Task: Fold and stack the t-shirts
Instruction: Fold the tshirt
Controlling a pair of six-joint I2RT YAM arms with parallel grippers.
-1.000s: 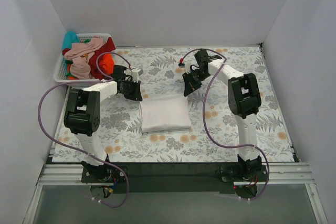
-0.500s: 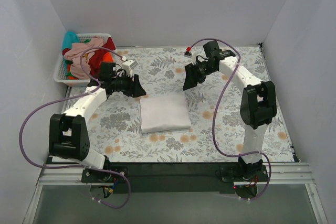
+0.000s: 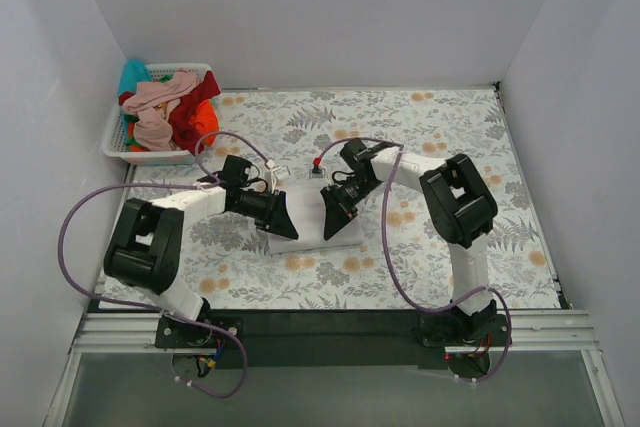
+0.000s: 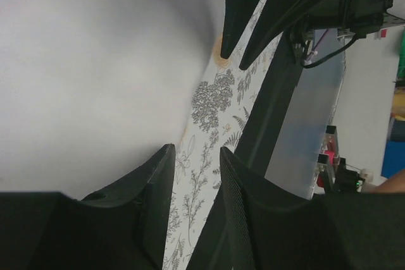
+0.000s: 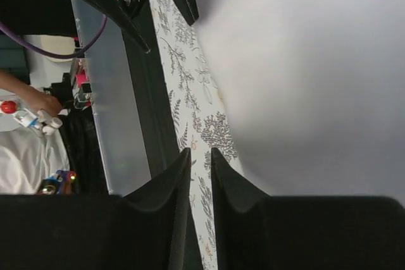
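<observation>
1. The left gripper (image 3: 276,215), beside the far left corner of the folded white t-shirt (image 3: 304,219) half a second ago, now sits over the shirt's left side.
2. The right gripper (image 3: 335,215) has come down from beyond the far right corner and sits over the shirt's right side, near the left gripper.
3. The left wrist view shows the left fingers (image 4: 150,184) a narrow gap apart, with nothing between them.
4. The right fingers (image 5: 169,188) stand almost together, gripping nothing.
5. The shirt lies at mid-table, in the same place as before; whether either gripper touches it cannot be told.
6. The pink (image 3: 160,97), dark red (image 3: 192,115), orange (image 3: 208,119) and teal (image 3: 132,75) t-shirts remain heaped in the basket (image 3: 118,147) at the far left, as before.
</observation>
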